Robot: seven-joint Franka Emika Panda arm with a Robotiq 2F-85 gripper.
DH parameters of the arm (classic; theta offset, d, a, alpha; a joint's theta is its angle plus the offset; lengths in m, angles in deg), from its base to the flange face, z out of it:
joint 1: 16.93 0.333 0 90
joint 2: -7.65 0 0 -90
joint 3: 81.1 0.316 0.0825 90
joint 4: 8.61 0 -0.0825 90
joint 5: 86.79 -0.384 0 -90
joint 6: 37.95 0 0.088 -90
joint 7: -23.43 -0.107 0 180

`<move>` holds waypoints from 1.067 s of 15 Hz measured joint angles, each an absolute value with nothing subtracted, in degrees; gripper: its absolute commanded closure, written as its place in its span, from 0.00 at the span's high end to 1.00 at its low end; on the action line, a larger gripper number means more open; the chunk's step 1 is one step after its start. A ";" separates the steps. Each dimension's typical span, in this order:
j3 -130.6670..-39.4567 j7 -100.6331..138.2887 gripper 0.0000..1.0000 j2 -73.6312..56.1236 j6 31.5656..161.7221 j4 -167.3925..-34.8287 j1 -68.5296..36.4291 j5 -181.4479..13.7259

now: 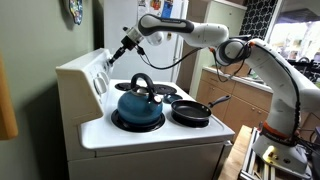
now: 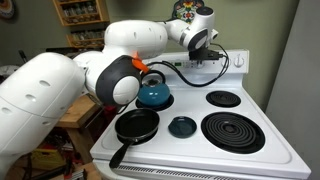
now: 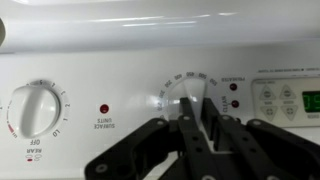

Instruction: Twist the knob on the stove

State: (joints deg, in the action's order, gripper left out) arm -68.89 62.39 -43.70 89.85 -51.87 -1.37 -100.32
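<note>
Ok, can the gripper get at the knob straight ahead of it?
Likely yes: in the wrist view the gripper sits right at that knob on the stove's back panel, nothing between. The blue kettle stands lower, below the arm.

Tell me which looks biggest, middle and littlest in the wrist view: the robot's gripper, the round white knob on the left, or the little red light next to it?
1. The gripper, though it is nearest the camera.
2. The white knob.
3. The red light, smallest.

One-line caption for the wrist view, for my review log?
Gripper straddling a white knob on the stove's back panel; a second knob sits leftward.
</note>
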 measured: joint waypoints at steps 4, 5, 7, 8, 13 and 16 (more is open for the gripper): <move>-68.90 61.82 0.04 -43.80 89.72 -51.68 -1.37 -100.37; -68.90 61.43 0.04 -43.83 89.71 -51.65 -1.38 -100.47; -68.77 60.50 0.04 -43.93 89.66 -51.60 -1.57 -101.21; -68.60 60.13 0.04 -44.00 89.62 -51.59 -1.77 -101.83; -67.18 57.68 0.04 -44.67 89.25 -51.34 -3.31 -105.75; -66.39 55.88 0.04 -45.03 89.07 -51.29 -4.16 -107.87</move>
State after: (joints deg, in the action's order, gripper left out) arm -66.39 55.88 -45.03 89.07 -51.29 -4.16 -107.87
